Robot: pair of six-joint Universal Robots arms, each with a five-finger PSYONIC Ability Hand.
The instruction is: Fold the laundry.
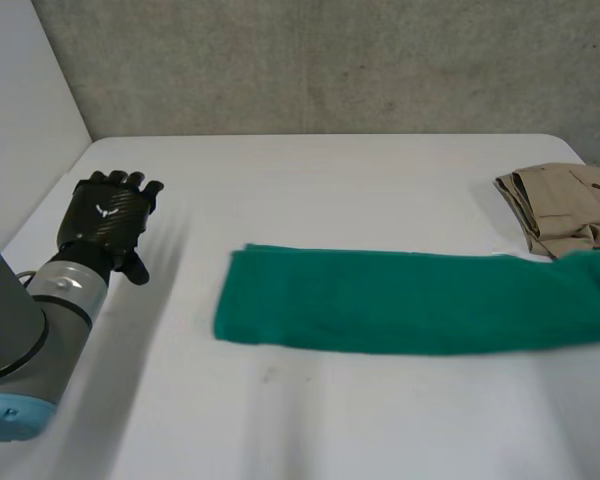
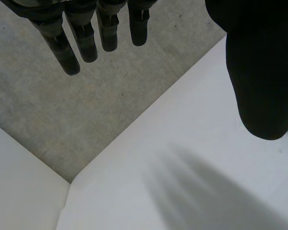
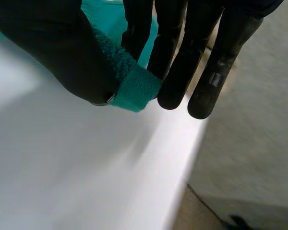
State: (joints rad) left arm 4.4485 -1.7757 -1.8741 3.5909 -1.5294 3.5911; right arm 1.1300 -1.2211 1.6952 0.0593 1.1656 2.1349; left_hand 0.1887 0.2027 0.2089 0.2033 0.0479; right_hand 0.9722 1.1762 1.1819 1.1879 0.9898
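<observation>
A green towel (image 1: 400, 300) lies folded into a long strip across the middle of the white table (image 1: 310, 190). Its right end is lifted slightly at the table's right side. In the right wrist view my right hand (image 3: 182, 52) pinches a corner of the green towel (image 3: 134, 88) between thumb and fingers, above the table near its edge. My left hand (image 1: 108, 215) hovers over the table's left side, well apart from the towel, fingers straight and spread. The left wrist view shows the left hand's fingers (image 2: 86, 38) straight with nothing between them and the thumb.
A folded beige garment (image 1: 565, 205) lies at the table's back right, just behind the towel's right end. A white wall panel (image 1: 20, 110) stands along the left side. The concrete floor (image 3: 249, 158) lies beyond the table's edge.
</observation>
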